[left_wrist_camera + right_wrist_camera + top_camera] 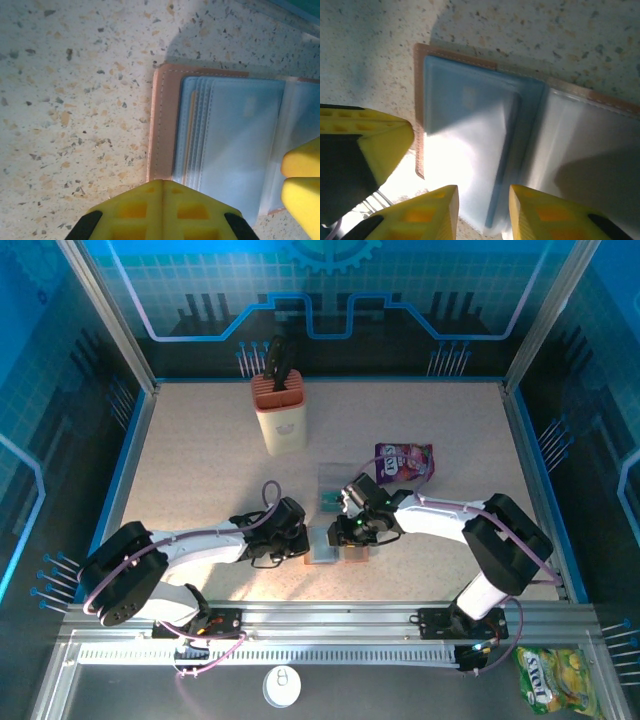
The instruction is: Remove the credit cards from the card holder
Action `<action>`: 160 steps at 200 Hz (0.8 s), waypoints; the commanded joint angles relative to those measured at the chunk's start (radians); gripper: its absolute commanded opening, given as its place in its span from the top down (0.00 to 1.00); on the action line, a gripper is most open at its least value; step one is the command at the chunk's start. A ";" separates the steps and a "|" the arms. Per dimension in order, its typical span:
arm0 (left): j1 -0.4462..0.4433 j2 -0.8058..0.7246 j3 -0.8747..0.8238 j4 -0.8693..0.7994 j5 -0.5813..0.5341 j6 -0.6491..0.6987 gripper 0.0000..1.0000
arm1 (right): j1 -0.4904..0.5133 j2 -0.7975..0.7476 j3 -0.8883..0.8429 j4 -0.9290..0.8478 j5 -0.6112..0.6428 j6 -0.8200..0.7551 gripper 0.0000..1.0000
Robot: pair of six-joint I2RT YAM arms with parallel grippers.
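The card holder lies open on the table between my two grippers, with a brown leather rim and grey-blue pockets. Thin edges of credit cards, one of them tan-orange, show in its left pockets. My left gripper is shut, its tip over the holder's left leather edge. My right gripper is open just above the holder, its fingers either side of a raised blue pocket edge. A small teal thing lies in the clear plastic box behind the holder.
A clear plastic box sits just behind the holder and a purple snack packet to the back right. A cream knife block with a pink top stands at the back. A green packet lies off the table's front right.
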 commanded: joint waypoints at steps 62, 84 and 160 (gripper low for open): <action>-0.004 0.047 0.038 -0.053 0.010 0.010 1.00 | 0.017 0.042 0.009 0.128 -0.105 0.046 0.68; -0.004 0.050 0.037 -0.057 0.008 0.010 1.00 | 0.016 0.055 0.005 0.118 -0.097 0.041 0.68; -0.004 0.044 0.040 -0.061 0.002 0.010 1.00 | -0.004 0.043 -0.026 0.043 -0.043 0.018 0.68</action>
